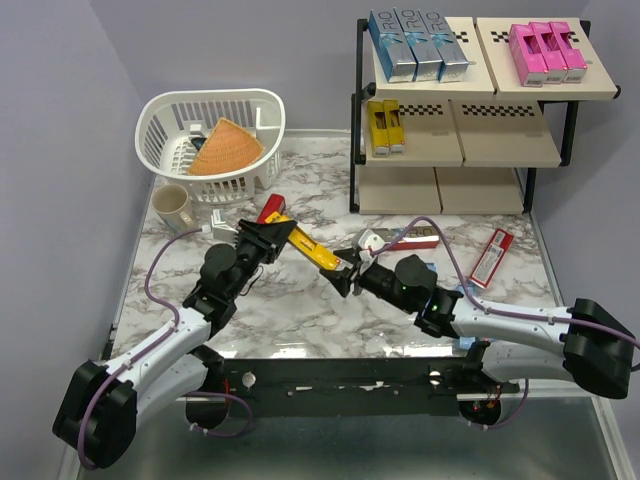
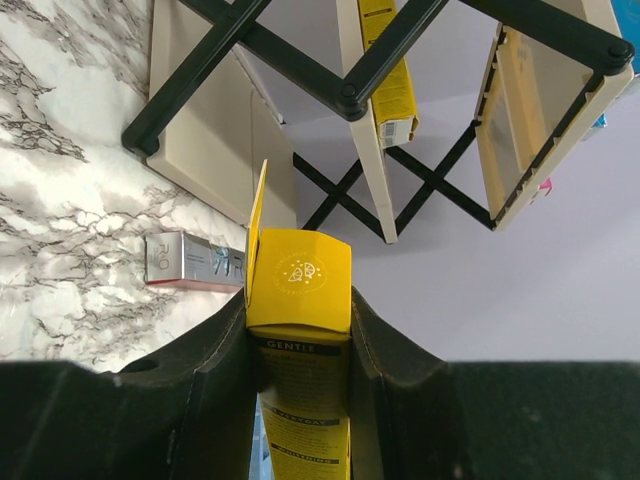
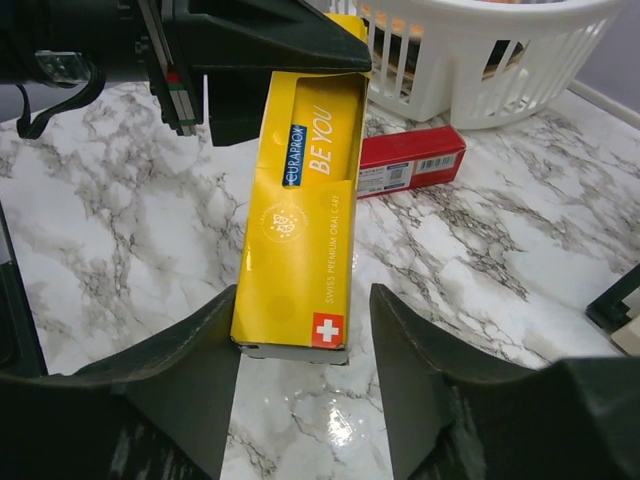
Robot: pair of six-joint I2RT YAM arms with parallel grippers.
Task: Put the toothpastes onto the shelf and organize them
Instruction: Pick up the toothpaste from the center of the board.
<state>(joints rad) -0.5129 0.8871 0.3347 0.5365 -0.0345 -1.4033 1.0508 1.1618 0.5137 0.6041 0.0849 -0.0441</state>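
Top external: marble tabletop [image 1: 300, 300], lilac walls [image 1: 60, 90], shelf [image 1: 500, 145] far right corner.

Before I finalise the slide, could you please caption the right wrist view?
Left claw holds a yellow toothpaste carton whose near end sits inside the open right claw; red carton behind.
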